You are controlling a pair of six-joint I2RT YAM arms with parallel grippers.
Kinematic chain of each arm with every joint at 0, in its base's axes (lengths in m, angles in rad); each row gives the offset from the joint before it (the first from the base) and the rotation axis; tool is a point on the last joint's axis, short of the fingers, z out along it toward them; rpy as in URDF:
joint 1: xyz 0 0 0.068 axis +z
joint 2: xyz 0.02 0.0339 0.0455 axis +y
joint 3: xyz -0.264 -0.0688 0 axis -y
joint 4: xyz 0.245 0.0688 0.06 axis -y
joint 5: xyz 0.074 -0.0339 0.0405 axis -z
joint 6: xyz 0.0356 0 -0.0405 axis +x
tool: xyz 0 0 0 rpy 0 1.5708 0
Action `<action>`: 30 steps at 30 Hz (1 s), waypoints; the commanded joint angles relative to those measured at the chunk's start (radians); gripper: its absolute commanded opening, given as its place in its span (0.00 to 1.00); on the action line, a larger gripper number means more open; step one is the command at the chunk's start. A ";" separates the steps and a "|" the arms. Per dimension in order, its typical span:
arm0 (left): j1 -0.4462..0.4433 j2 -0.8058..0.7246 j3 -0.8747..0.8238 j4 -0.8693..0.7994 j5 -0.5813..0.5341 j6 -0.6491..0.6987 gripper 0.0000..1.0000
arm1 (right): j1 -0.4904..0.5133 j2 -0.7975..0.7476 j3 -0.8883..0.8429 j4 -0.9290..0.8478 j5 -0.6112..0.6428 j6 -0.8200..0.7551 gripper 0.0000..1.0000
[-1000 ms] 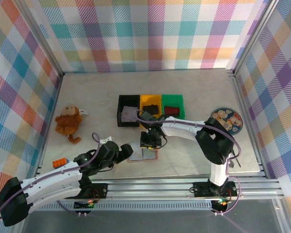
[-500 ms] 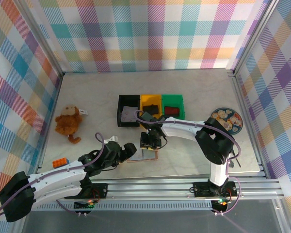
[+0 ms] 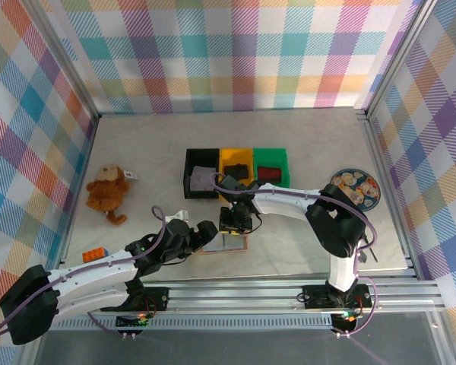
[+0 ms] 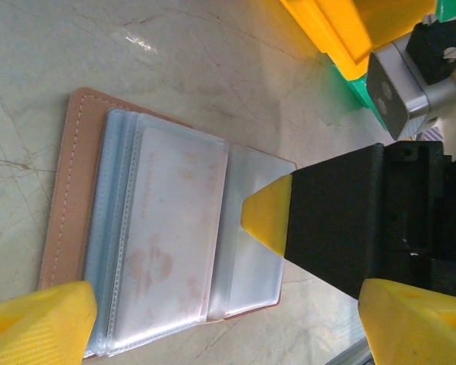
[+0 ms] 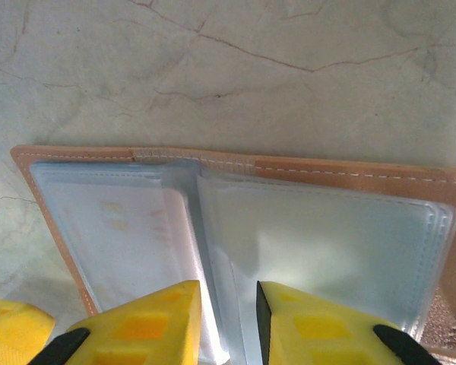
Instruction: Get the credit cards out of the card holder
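Open on the marble-patterned counter (image 3: pixel 304 243), near its front edge, the card holder (image 3: pixel 235 245) lies flat with its clear sleeves up. From the left, the left end effector (image 3: pixel 205 231) hovers beside it with its fingers spread wide and nothing between them. A pale card (image 4: pixel 175 228) sits tucked in a left-hand sleeve. To the right, the right end effector (image 5: pixel 228 312) bears down with its fingers drawn narrow at the sleeves' edge by the spine; whether it actually pinches plastic cannot be told. The risks: slick sleeves yield plastic instead of a card, the light holder drags across the smooth counter, or the two closely spaced end effectors bump.
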 commanded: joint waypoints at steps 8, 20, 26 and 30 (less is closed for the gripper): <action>-0.003 0.070 0.001 0.127 0.029 -0.034 0.89 | -0.005 0.017 -0.006 0.004 -0.018 0.014 0.28; -0.004 0.126 0.014 0.125 0.046 -0.024 0.89 | -0.003 0.017 -0.013 0.011 -0.024 0.015 0.27; -0.004 0.136 0.019 0.124 0.045 -0.017 0.89 | -0.003 0.018 -0.013 0.013 -0.026 0.014 0.27; -0.003 0.161 0.028 0.132 0.053 -0.014 0.89 | -0.004 0.020 -0.012 0.013 -0.026 0.015 0.27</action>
